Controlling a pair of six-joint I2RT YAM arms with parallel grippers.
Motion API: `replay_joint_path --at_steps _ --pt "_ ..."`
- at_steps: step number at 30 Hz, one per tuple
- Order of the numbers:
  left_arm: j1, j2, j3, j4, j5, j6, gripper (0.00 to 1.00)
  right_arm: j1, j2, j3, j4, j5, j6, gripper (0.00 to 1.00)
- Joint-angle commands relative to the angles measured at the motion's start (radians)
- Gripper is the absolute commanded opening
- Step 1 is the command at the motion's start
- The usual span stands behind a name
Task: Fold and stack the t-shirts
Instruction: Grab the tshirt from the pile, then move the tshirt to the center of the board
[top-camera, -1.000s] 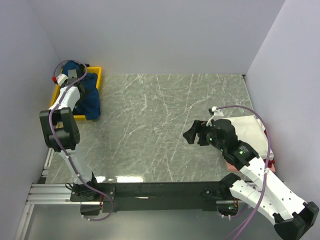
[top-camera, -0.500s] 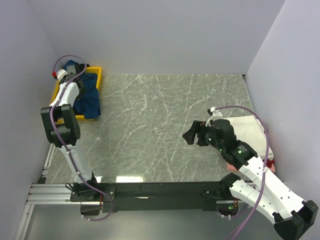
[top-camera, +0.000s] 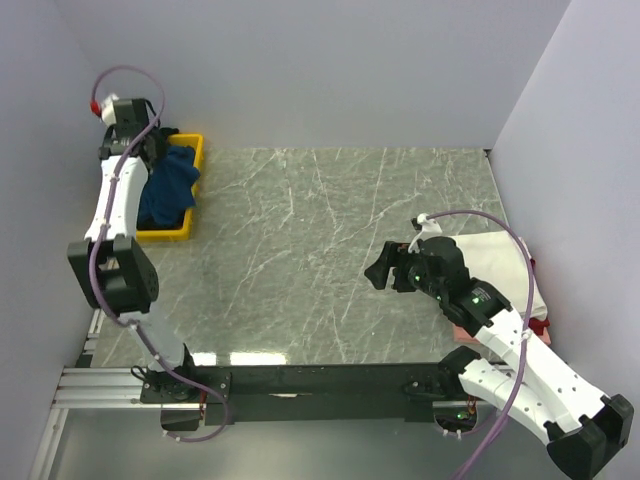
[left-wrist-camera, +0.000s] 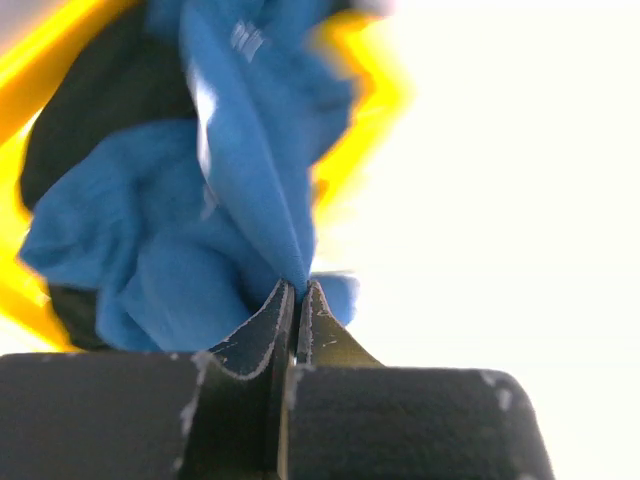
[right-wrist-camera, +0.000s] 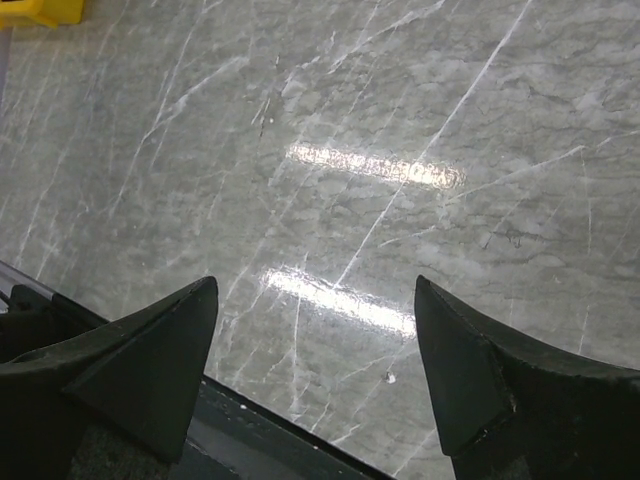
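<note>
My left gripper (top-camera: 157, 150) is raised over the yellow bin (top-camera: 166, 236) at the far left and is shut on a pinch of the dark blue t-shirt (top-camera: 168, 183), which hangs from it into the bin. The left wrist view shows the jaws (left-wrist-camera: 297, 287) pressed together on a fold of the blue t-shirt (left-wrist-camera: 240, 180), with a black t-shirt (left-wrist-camera: 75, 130) beneath in the bin (left-wrist-camera: 365, 90). My right gripper (top-camera: 379, 268) hovers open above bare table, nothing between its fingers (right-wrist-camera: 315, 290). A folded white t-shirt (top-camera: 492, 252) tops a stack at the right, with pink (top-camera: 459, 329) and red (top-camera: 541, 326) edges showing underneath.
The grey marble table (top-camera: 300, 250) spans the middle between the bin and the stack. Walls close in on the left, back and right. The black base rail (top-camera: 320, 380) runs along the near edge. A corner of the bin (right-wrist-camera: 40, 10) shows in the right wrist view.
My left gripper closed on the blue t-shirt and rose toward the back wall, pulling the cloth up off the bin's front edge. The right arm barely moved.
</note>
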Motion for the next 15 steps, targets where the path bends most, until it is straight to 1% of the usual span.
replay_joint_path --at_steps 1,4,5,7,8,9,10,12,13,15 --pt "-0.066 -0.190 0.125 0.032 0.079 0.071 0.00 0.006 0.007 0.027 0.037 0.002 -0.023 0.85" --pt "-0.128 -0.246 0.200 0.020 0.105 0.111 0.00 0.006 0.003 0.031 0.041 0.005 -0.028 0.85" --pt "-0.174 -0.259 0.237 0.021 0.123 0.123 0.00 0.005 0.002 0.033 0.044 0.006 -0.028 0.85" --pt "-0.223 -0.297 0.272 0.023 0.133 0.155 0.00 0.006 0.000 0.037 0.047 0.013 -0.028 0.85" --pt "-0.275 -0.308 0.297 0.035 0.148 0.166 0.00 0.006 0.002 0.042 0.044 0.019 -0.028 0.85" --pt "-0.300 -0.320 0.308 0.037 0.153 0.174 0.00 0.005 0.000 0.042 0.043 0.023 -0.030 0.85" --pt "-0.347 -0.334 0.317 0.038 0.160 0.183 0.00 0.005 0.000 0.045 0.041 0.026 -0.030 0.85" --pt "-0.395 -0.342 0.337 0.029 0.188 0.189 0.00 0.006 -0.004 0.053 0.037 0.042 -0.028 0.84" --pt "-0.447 -0.348 0.336 0.027 0.199 0.195 0.00 0.006 -0.007 0.053 0.035 0.045 -0.028 0.84" --pt "-0.504 -0.349 0.302 0.030 0.228 0.201 0.00 0.003 -0.020 0.059 0.029 0.078 -0.024 0.84"
